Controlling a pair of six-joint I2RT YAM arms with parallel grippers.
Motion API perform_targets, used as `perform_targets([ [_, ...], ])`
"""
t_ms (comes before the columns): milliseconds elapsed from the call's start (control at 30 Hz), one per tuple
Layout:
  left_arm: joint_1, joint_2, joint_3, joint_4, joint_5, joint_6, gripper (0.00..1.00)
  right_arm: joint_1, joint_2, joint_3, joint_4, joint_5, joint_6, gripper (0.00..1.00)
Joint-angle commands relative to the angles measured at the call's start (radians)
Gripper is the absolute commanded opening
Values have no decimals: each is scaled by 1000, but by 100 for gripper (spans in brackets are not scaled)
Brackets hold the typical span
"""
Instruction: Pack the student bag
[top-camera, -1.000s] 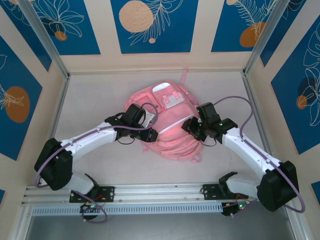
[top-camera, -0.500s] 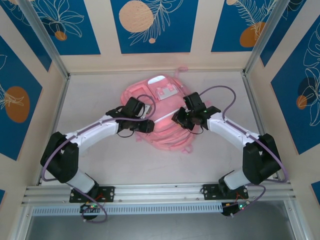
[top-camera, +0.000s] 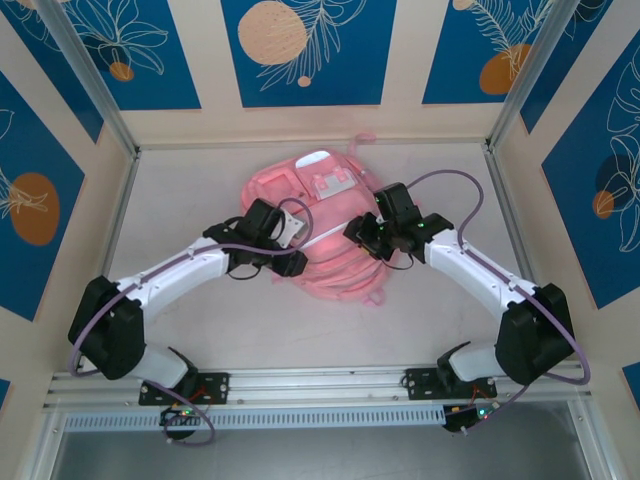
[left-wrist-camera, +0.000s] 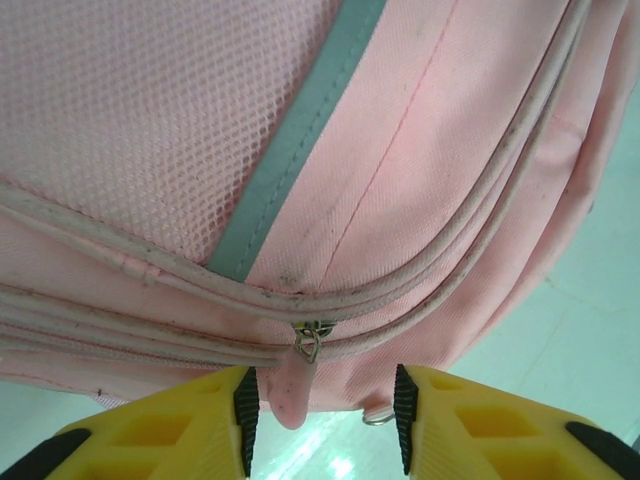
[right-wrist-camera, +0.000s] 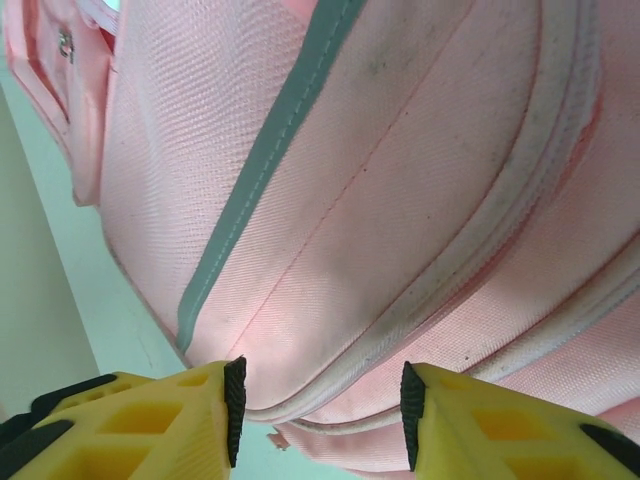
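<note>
Large soft pink fabric backpack (top-camera: 335, 262) lies flat mid-table (top-camera: 190, 200), nearer the back wall. Left gripper (left-wrist-camera: 320, 400) spread, pink zipper pull (left-wrist-camera: 288, 392) between its fingers, unclamped. Right gripper (right-wrist-camera: 320, 400) spread over backpack seam.

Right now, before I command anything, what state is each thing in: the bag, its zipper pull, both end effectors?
student bag: lying flat on the table, pockets facing up, not gripped.
zipper pull: hanging loose between the left fingers, not pinched; the zip beside it looks shut.
left end effector: open, straddling the pull.
right end effector: open, at the bag's edge seam, gripping nothing.
</note>
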Motion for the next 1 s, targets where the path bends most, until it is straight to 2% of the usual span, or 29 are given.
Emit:
perform_targets([
  [0,-14,34,4,-40,-29,59,38,-4,-27,-19,-35,-18,24,48],
  [267,-26,80,24,-29,-54,63,34,-4,-28,-34,-30,-36,39,49],
  [367,-26,79,21,-25,-81,63,25,1,-34,-57,-24,-45,51,49],
  [500,-38,51,-1,-22,-95,69,7,20,-52,-88,-31,-51,64,49],
  [600,-47,25,-20,-22,-89,60,0,47,-74,-133,-12,-56,94,51],
  [667,-52,14,-27,-23,-71,50,0,60,-75,-166,27,-79,120,55],
  [800,-65,12,-31,-17,-22,7,0,99,-59,-218,104,-85,165,53],
  [867,-79,10,-37,16,23,-33,0,121,-40,-232,134,-69,175,50],
  [967,-110,10,-38,68,57,-80,0,134,-3,-261,208,-61,193,41],
])
